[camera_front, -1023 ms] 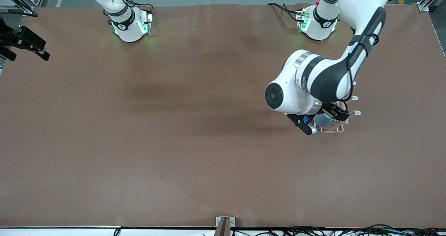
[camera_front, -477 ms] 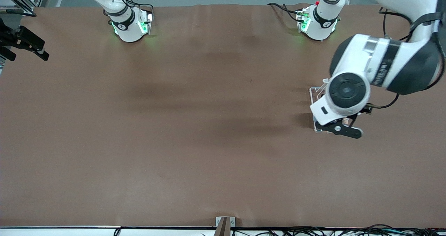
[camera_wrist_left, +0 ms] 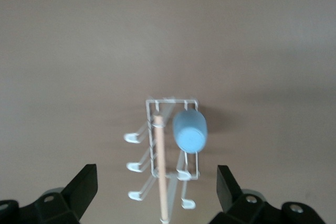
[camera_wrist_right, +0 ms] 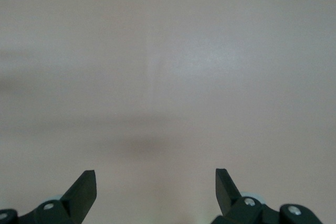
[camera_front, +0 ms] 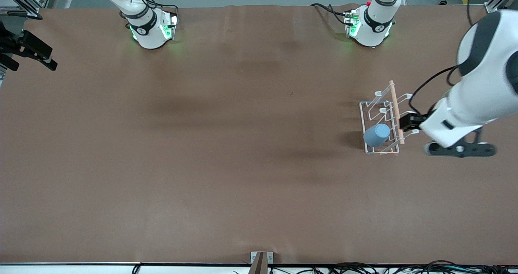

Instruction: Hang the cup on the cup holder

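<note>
The cup [camera_front: 376,134] hangs on a prong of the cup holder [camera_front: 366,105], at its end nearer the front camera. A bump could knock it off. The left gripper [camera_wrist_left: 157,192], spread and empty, has pulled away from above the rack. The right gripper [camera_wrist_right: 156,192] waits, spread, over the table's right-arm end.

Tabletop [camera_front: 226,144]: was brown, matte and faintly creased.
Cup holder [camera_front: 383,120]: stood directly on the tabletop toward the left arm's end, nearer the front camera than the left arm's base [camera_front: 370,25].
Right arm's base [camera_front: 150,27]: sat on the tabletop's edge, well apart from the cup holder.
</note>
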`<state>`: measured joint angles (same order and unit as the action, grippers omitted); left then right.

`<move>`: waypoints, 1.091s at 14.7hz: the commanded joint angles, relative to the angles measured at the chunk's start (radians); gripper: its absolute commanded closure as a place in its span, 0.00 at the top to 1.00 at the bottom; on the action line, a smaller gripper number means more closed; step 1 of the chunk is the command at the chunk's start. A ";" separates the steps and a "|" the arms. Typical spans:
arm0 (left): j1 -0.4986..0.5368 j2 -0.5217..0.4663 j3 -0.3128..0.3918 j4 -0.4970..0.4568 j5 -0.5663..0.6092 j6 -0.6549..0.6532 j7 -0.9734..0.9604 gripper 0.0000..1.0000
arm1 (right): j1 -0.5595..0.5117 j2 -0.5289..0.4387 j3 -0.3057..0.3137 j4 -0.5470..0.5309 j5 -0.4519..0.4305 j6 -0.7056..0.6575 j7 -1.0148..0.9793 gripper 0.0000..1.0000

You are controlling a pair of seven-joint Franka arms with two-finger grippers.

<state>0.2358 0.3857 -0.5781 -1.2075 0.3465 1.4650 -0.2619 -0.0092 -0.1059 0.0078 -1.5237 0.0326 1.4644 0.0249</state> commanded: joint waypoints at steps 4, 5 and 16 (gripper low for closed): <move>-0.099 -0.325 0.337 -0.237 -0.253 0.052 0.097 1.00 | -0.006 -0.009 0.003 -0.007 0.015 0.002 0.001 1.00; -0.099 -0.355 0.360 -0.265 -0.274 0.052 0.125 1.00 | -0.006 -0.009 0.003 -0.009 0.015 0.002 0.001 1.00; -0.156 -0.558 0.393 -0.463 -0.360 0.049 0.156 1.00 | -0.003 -0.011 0.005 0.003 0.016 0.001 0.003 1.00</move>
<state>0.0891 -0.1483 -0.1867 -1.6445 -0.0003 1.4959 -0.1183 -0.0090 -0.1059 0.0083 -1.5194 0.0332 1.4646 0.0248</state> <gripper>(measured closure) 0.000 0.000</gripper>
